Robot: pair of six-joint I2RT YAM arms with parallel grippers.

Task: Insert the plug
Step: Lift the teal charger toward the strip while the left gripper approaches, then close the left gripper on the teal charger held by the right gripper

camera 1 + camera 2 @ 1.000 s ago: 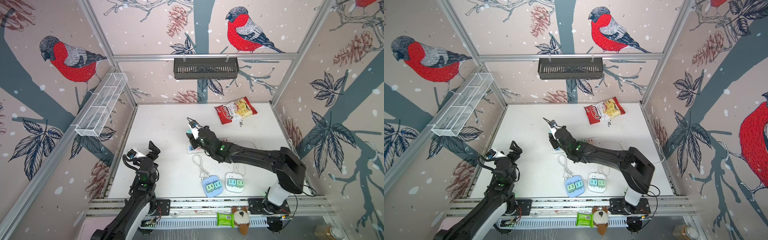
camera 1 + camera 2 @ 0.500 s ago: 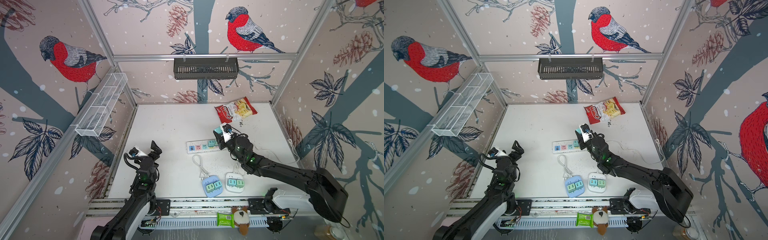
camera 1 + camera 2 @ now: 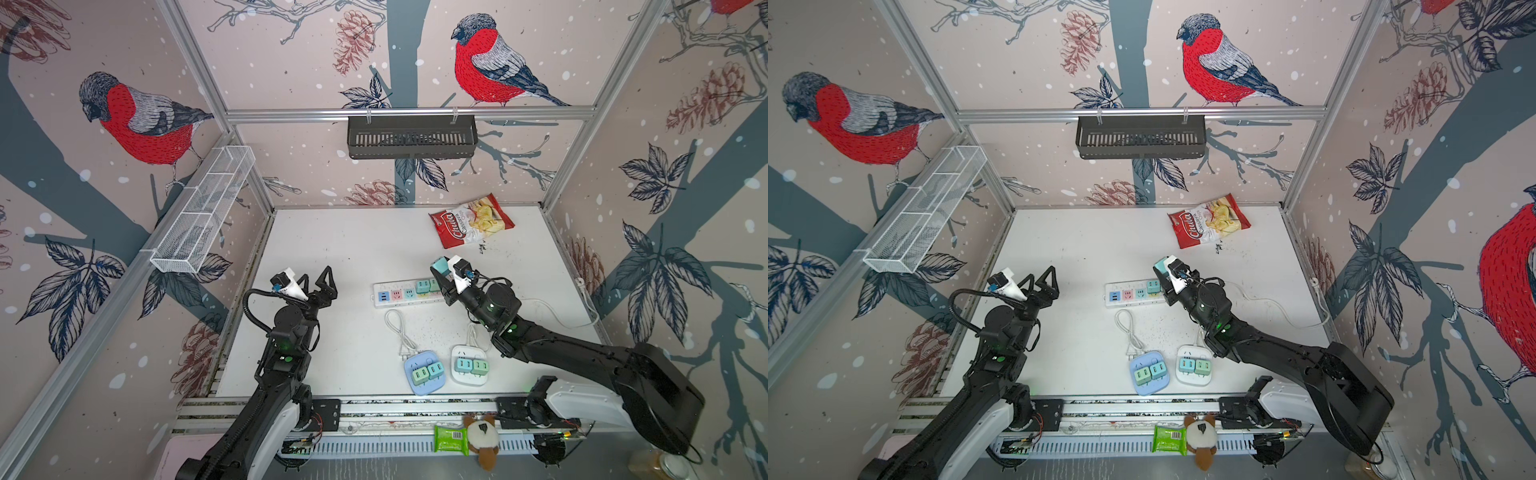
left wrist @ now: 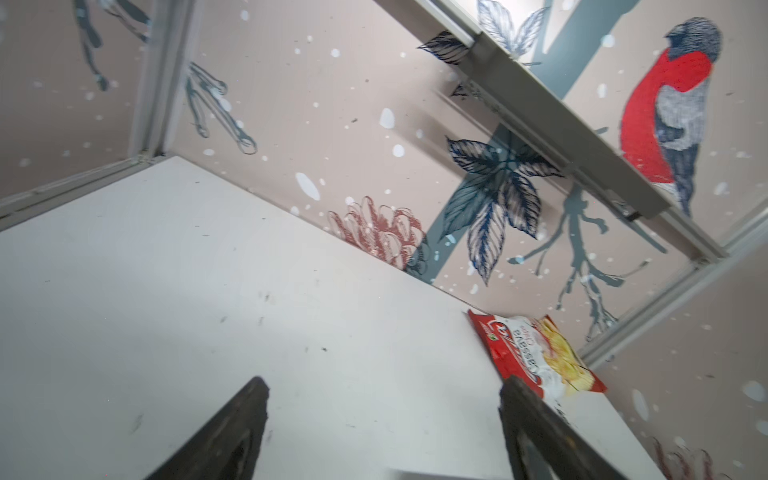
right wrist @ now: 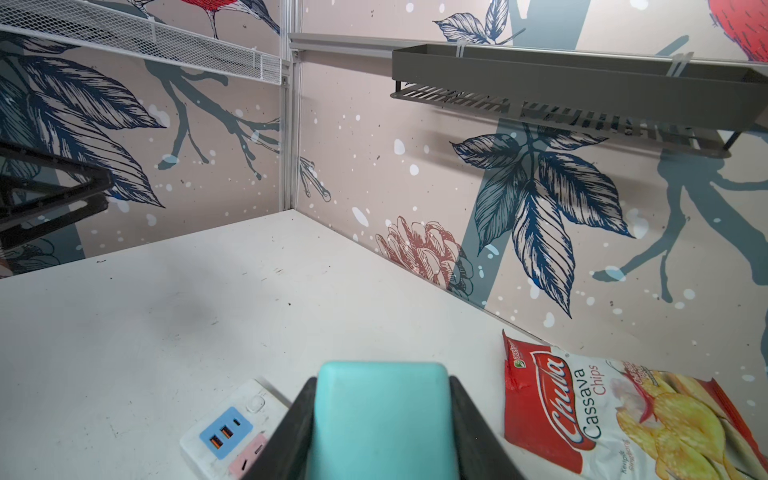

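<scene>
Though spread wide and empty at the left gripper (image 3: 316, 276), closed snugly at the right gripper (image 3: 441, 272) around a teal plug (image 5: 382, 415) held aloft over the power strip (image 3: 392, 303); probably light, stiff and slick, so best pinched across its flat sides.

The right wrist view's edge is cutting off the rounded teal plastic plug (image 5: 382, 419) — its prongs are lying out of sight — and the black right gripper (image 5: 380, 386) is seemingly covering much of the long white power strip (image 5: 266, 395).
</scene>
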